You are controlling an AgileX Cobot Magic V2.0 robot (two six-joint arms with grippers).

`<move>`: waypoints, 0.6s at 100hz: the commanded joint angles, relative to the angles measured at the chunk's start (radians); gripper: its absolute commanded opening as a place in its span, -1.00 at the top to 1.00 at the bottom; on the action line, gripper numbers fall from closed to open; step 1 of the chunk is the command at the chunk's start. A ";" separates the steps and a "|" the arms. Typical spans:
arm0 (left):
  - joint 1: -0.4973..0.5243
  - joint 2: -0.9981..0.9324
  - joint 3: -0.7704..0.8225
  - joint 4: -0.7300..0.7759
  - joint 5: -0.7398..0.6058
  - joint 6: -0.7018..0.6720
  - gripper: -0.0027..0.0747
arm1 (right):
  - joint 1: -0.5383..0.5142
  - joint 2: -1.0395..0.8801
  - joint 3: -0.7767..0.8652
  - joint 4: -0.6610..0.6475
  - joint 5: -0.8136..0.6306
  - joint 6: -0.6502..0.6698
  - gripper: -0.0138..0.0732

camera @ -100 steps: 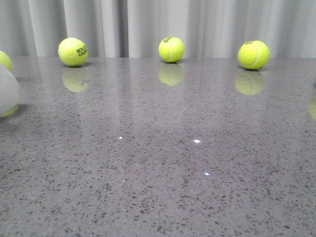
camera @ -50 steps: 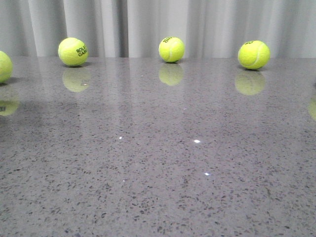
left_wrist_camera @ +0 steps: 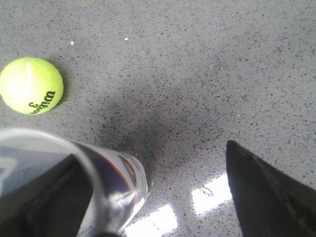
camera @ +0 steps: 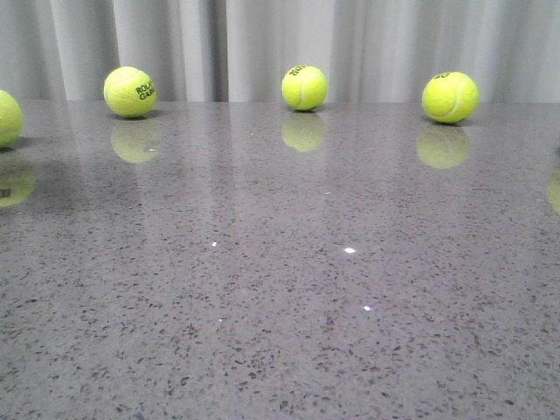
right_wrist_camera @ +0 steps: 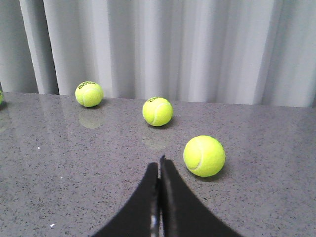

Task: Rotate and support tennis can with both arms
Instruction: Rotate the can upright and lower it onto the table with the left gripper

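Note:
The tennis can [left_wrist_camera: 116, 180] shows only in the left wrist view: a clear cylinder with a navy and white label, an orange stripe and a silver rim [left_wrist_camera: 74, 143], above the grey table. My left gripper [left_wrist_camera: 153, 153] is open. One finger shows dark through the can's open end, and the other finger [left_wrist_camera: 266, 197] stands well apart from the can with bare table between. My right gripper [right_wrist_camera: 159, 162] is shut and empty, well above the table. Neither gripper nor the can shows in the front view.
Tennis balls stand along the far edge of the grey table [camera: 280, 289]: one at the left edge [camera: 7, 118], then three more [camera: 129, 91], [camera: 304, 87], [camera: 450, 96]. A ball [right_wrist_camera: 204, 155] lies just ahead of my right gripper. Another ball [left_wrist_camera: 31, 85] lies near the can. A curtain hangs behind.
A pale blurred shape at the front view's left edge has gone out of view, uncovering the ball there. A faint shadow remains on the table at the left.

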 commanded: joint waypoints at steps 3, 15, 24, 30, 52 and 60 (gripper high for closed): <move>-0.008 -0.025 -0.032 -0.003 0.013 0.002 -0.43 | -0.004 0.011 -0.025 0.006 -0.078 -0.002 0.84; -0.008 -0.031 -0.032 -0.003 0.013 0.002 -0.43 | -0.004 0.011 -0.025 0.006 -0.078 -0.002 0.84; -0.008 -0.043 -0.032 -0.003 0.013 0.002 -0.43 | -0.004 0.011 -0.025 0.006 -0.078 -0.002 0.84; -0.008 -0.060 -0.032 -0.003 0.013 -0.005 -0.43 | -0.004 0.011 -0.025 0.006 -0.078 -0.002 0.84; -0.008 -0.152 -0.032 0.030 0.013 -0.047 -0.43 | -0.004 0.011 -0.025 0.006 -0.078 -0.002 0.84; -0.008 -0.188 -0.032 0.041 0.013 -0.072 -0.43 | -0.004 0.011 -0.025 0.006 -0.078 -0.002 0.84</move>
